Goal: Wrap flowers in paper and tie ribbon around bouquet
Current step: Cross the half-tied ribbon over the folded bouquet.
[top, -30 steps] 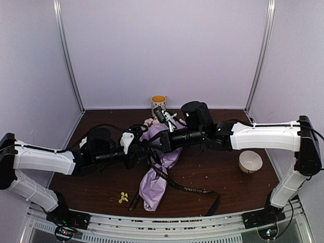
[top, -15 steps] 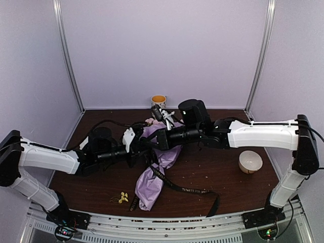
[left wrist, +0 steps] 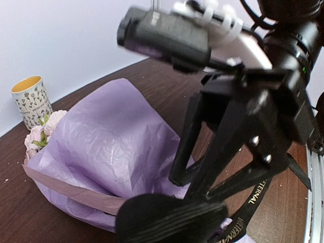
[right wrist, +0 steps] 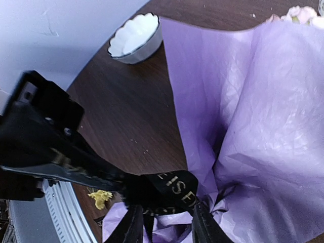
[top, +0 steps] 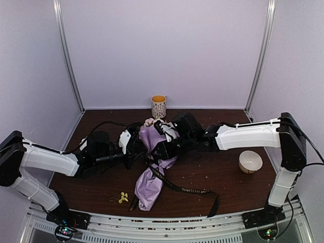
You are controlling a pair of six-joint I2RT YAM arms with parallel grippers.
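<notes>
Both arms reach low across the counter [top: 228, 172] and meet over the middle of the bouquet [top: 151, 179]. It lies with its narrow end near me and the flowers [top: 149, 122] at the far end. My left gripper [top: 140, 151] comes in from the left, jaws pinched together on the ribbon [right wrist: 174, 185]. My right gripper [right wrist: 164, 215] reaches in from the right, wrist tilted down — jaws apart, straddling the ribbon's loop where the paper [right wrist: 263, 101] is gathered. The ribbon's loose tail trails right along the counter.

Left jaws shut, right jaws wider.
</notes>
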